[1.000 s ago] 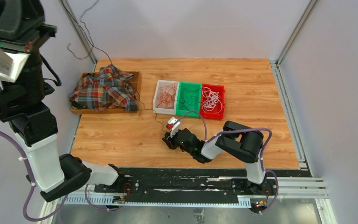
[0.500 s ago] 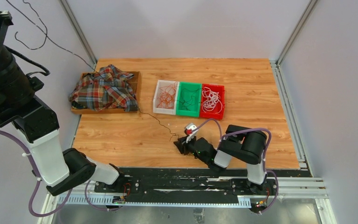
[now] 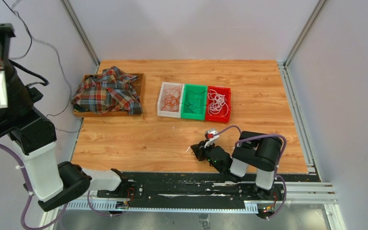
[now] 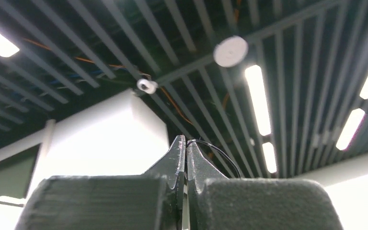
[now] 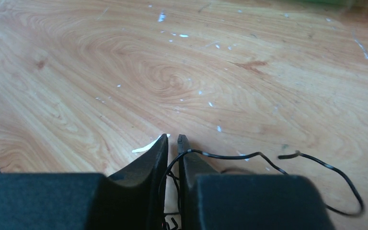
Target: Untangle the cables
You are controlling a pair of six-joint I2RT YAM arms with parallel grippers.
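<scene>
**A:** Right gripper had slid toward the lower right of the overhead frame since the earlier frame, taking the black cable off the mid-table boards.

**B:** Grip?

**A:** Clenched on it. Short tail curled away to the right of the jaws, on the wood. Left gripper pinched a black strand too, raised high at upper left, pointing at the ceiling.

**B:** Long axis, then?

**A:** Upper left down along the wall, hanging slack. Green bin sat straight up-frame of the right arm, the nearer one. Probably where it goes.
</scene>
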